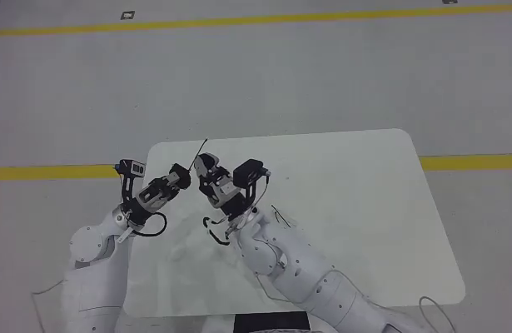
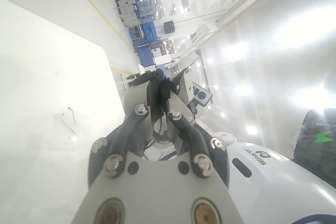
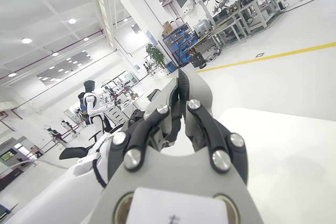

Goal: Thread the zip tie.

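Top view: white, round-cornered surface (image 1: pixel 364 208); over its far left part the left tool (image 1: pixel 181 176) and right tool (image 1: pixel 203 163) sit close together, with the zip tie (image 1: pixel 202 148) — a thin black strap — rising beside them. Left wrist view: left tool closed, nothing pinched between its dark pads. Right wrist view: right tool clamped on the flat strap, tail standing free — probably light, springy, slick plastic, best held just behind the tip.

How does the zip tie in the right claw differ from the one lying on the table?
The held zip tie is clamped in the right claw, off the table, its tail straight. The loose zip tie lies on it, bent, untouched. Both are thin and black.
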Controlling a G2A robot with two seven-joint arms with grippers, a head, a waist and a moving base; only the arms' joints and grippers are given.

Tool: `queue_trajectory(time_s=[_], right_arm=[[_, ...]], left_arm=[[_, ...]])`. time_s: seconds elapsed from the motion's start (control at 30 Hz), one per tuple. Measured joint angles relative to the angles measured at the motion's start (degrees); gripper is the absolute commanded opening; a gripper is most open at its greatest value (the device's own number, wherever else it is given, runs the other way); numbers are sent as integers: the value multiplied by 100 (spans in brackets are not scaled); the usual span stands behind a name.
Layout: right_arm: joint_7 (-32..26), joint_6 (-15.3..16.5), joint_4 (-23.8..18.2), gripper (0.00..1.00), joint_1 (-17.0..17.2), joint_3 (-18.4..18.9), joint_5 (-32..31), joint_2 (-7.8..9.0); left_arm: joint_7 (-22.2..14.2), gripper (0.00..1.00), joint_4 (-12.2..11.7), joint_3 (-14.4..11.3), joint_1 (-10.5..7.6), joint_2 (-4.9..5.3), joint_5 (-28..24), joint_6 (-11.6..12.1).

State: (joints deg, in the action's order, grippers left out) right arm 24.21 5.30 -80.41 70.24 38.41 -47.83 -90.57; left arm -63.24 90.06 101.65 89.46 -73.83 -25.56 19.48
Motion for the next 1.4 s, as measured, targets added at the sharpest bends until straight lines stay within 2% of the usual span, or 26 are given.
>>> queue_trajectory(time_s=[0.57,0.93,1.4], right_arm=[[-19,-40,111,0,30,99,-301,-115],[-12,-44,98,0,37,113,-326,-115],[-216,-2,-80,0,209,246,-767,-101]], left_arm=[[0,0,0,0,0,0,0,0],[0,0,0,0,0,0,0,0],[0,0,0,0,0,0,0,0]])
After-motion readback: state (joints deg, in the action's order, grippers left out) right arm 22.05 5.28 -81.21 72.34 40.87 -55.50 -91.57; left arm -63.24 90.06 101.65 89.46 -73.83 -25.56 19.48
